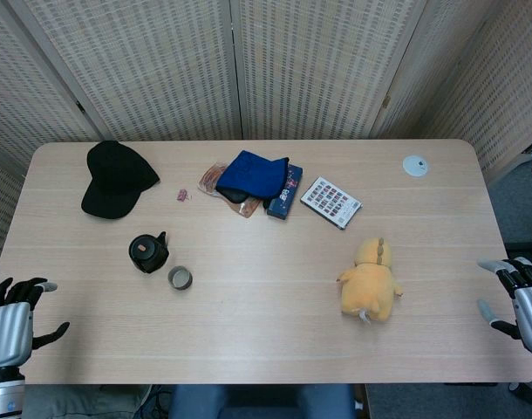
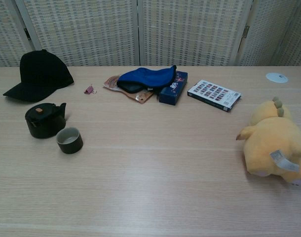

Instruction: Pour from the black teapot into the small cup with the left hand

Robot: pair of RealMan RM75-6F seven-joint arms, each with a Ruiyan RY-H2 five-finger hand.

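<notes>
The left hand (image 1: 17, 319) sits over the lower left corner of the worktop (image 1: 248, 332), fingers apart, with bare wood between it and the teapot (image 1: 148, 253). The cup (image 1: 180, 278) stands just beside the teapot's lower right. A black cap (image 1: 116, 179) lies behind the teapot toward the upper left. The middle and lower stretch of the frame is open wood as far as the yellow plush (image 1: 369, 281) at right.
</notes>
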